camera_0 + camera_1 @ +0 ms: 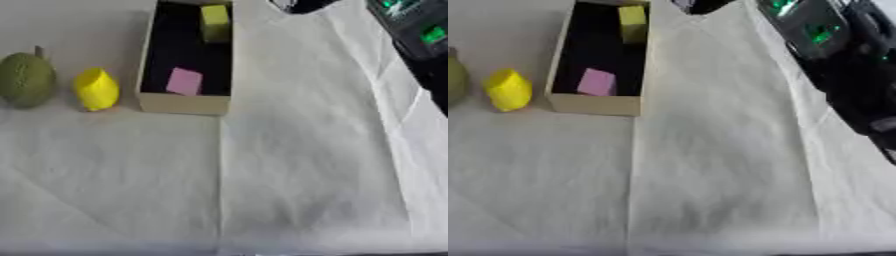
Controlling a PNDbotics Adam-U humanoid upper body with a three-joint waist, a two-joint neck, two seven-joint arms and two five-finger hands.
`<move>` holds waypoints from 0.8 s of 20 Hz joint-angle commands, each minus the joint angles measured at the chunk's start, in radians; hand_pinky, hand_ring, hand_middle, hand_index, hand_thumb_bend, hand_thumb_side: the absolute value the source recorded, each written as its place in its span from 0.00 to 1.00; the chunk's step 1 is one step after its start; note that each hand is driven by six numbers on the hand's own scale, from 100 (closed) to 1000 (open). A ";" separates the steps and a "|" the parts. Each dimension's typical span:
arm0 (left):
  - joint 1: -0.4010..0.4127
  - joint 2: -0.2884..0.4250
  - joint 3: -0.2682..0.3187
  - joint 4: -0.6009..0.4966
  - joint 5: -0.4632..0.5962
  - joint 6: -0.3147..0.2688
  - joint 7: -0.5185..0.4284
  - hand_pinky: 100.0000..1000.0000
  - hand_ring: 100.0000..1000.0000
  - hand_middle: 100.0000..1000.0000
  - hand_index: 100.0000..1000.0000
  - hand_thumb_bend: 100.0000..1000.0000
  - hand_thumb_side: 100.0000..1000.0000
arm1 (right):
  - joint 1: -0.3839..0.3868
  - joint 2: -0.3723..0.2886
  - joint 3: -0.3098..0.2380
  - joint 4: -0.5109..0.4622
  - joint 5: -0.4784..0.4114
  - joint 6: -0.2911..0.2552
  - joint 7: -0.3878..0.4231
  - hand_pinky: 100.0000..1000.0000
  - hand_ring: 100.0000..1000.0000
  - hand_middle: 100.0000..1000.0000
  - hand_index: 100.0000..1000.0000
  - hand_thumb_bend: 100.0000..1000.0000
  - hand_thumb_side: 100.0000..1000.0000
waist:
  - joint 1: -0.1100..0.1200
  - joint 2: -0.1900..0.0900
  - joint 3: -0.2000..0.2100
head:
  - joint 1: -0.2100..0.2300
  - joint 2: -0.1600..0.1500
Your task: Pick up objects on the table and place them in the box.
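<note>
An open cardboard box [184,104] with a dark inside stands at the upper middle of the white cloth. In it lie a pink block [184,81] near the front and a yellow block [215,21] at the back. Left of the box sits a yellow cup, upside down [96,89]. Further left is a round green fruit [26,79] with a short stem. My right arm [837,65], black with green lights, slants in along the right side. A dark bit of my right hand [703,5] shows at the top edge, beyond the box's back right corner. The left hand is out of view.
A white cloth [289,165] with creases covers the table and runs to the front edge. The fruit and the cup stand close together near the left edge. My right arm takes up the upper right corner.
</note>
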 commanded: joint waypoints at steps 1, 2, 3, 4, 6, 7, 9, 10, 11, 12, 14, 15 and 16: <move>-0.014 0.019 0.000 -0.015 0.010 -0.002 -0.007 0.75 0.72 0.65 0.74 0.00 0.69 | -0.046 0.029 0.027 0.009 0.001 -0.014 0.032 0.78 0.64 0.50 0.64 0.00 0.00 | -0.003 -0.042 0.005 | -0.009 0.004; -0.015 0.019 -0.001 -0.015 0.011 -0.002 -0.008 0.75 0.72 0.65 0.74 0.00 0.69 | -0.056 0.044 0.037 0.024 0.005 -0.018 0.037 0.78 0.64 0.50 0.64 0.00 0.00 | -0.004 -0.043 0.007 | -0.011 0.004; -0.016 0.018 -0.002 -0.015 0.012 -0.002 -0.010 0.75 0.72 0.65 0.74 0.00 0.68 | -0.064 0.057 0.045 0.041 0.010 -0.022 0.042 0.78 0.64 0.50 0.65 0.00 0.00 | -0.005 -0.044 0.010 | -0.014 0.004; -0.018 0.018 -0.003 -0.015 0.013 -0.002 -0.011 0.75 0.72 0.65 0.74 0.00 0.68 | -0.072 0.071 0.053 0.060 0.016 -0.026 0.045 0.78 0.64 0.50 0.65 0.00 0.00 | -0.006 -0.044 0.013 | -0.016 0.004; -0.020 0.017 -0.004 -0.015 0.015 -0.002 -0.012 0.75 0.72 0.65 0.74 0.00 0.68 | -0.081 0.094 0.066 0.100 0.022 -0.035 0.045 0.78 0.64 0.51 0.65 0.00 0.00 | -0.008 -0.044 0.018 | -0.020 0.004; -0.021 0.017 -0.004 -0.015 0.016 -0.002 -0.013 0.75 0.72 0.65 0.74 0.00 0.68 | -0.084 0.103 0.071 0.120 0.029 -0.040 0.045 0.78 0.65 0.51 0.65 0.00 0.00 | -0.009 -0.044 0.020 | -0.022 0.004; -0.022 0.016 -0.004 -0.015 0.016 -0.002 -0.013 0.75 0.72 0.65 0.74 0.00 0.68 | -0.087 0.118 0.081 0.154 0.042 -0.051 0.043 0.78 0.65 0.51 0.65 0.00 0.00 | -0.010 -0.043 0.022 | -0.026 0.004; -0.022 0.016 -0.004 -0.015 0.017 -0.002 -0.014 0.75 0.72 0.65 0.74 0.00 0.68 | -0.087 0.124 0.085 0.169 0.047 -0.058 0.042 0.78 0.65 0.51 0.66 0.00 0.00 | -0.010 -0.043 0.023 | -0.028 0.004; -0.023 0.016 -0.004 -0.015 0.017 -0.002 -0.014 0.75 0.72 0.65 0.74 0.00 0.68 | -0.087 0.129 0.090 0.181 0.051 -0.065 0.042 0.78 0.66 0.52 0.66 0.00 0.00 | -0.011 -0.042 0.023 | -0.031 0.004; -0.023 0.016 -0.004 -0.015 0.017 -0.003 -0.014 0.75 0.72 0.65 0.74 0.00 0.68 | -0.087 0.133 0.093 0.190 0.054 -0.071 0.041 0.78 0.66 0.52 0.66 0.00 0.00 | -0.011 -0.042 0.024 | -0.035 0.004; -0.023 0.016 -0.005 -0.015 0.018 -0.003 -0.014 0.75 0.72 0.65 0.74 0.00 0.68 | -0.088 0.140 0.099 0.202 0.058 -0.084 0.041 0.79 0.68 0.55 0.69 0.00 0.00 | -0.010 -0.041 0.023 | -0.043 0.004; -0.024 0.016 -0.005 -0.015 0.018 -0.002 -0.015 0.75 0.72 0.65 0.74 0.00 0.68 | -0.088 0.143 0.101 0.206 0.058 -0.090 0.042 0.79 0.72 0.61 0.74 0.00 0.00 | -0.010 -0.041 0.023 | -0.050 0.004; -0.024 0.015 -0.005 -0.015 0.018 -0.002 -0.015 0.75 0.72 0.65 0.74 0.00 0.68 | -0.089 0.146 0.103 0.209 0.056 -0.097 0.045 0.79 0.73 0.62 0.74 0.00 0.00 | -0.010 -0.041 0.023 | -0.056 0.004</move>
